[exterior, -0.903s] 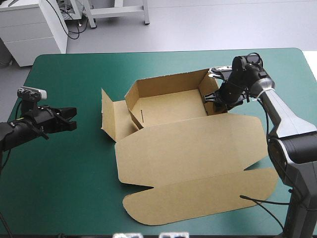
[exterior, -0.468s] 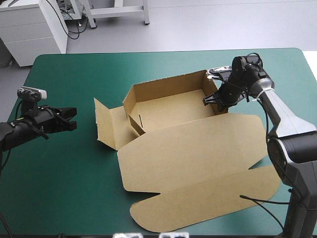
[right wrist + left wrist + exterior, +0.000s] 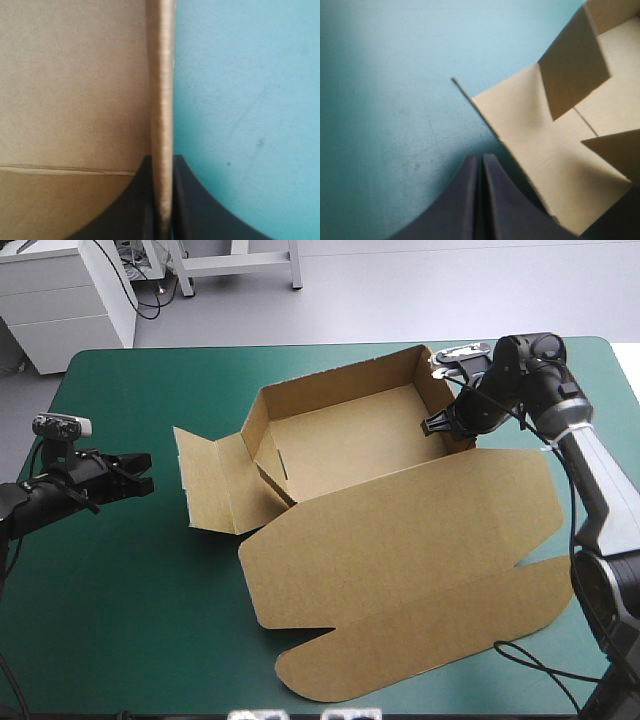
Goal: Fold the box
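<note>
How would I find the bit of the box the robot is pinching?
Start at the teal-green table, then find the brown box in its middle. The pinched bit is the tray's upright wall on the right, the only one clamped in the right hand.

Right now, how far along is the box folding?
Done: the brown cardboard box has its far and side walls raised into a tray. In hand: the right pincer is shut on the right wall. To do: the left end flap lies splayed, the lid flat; the left pincer is shut, empty, apart.
</note>
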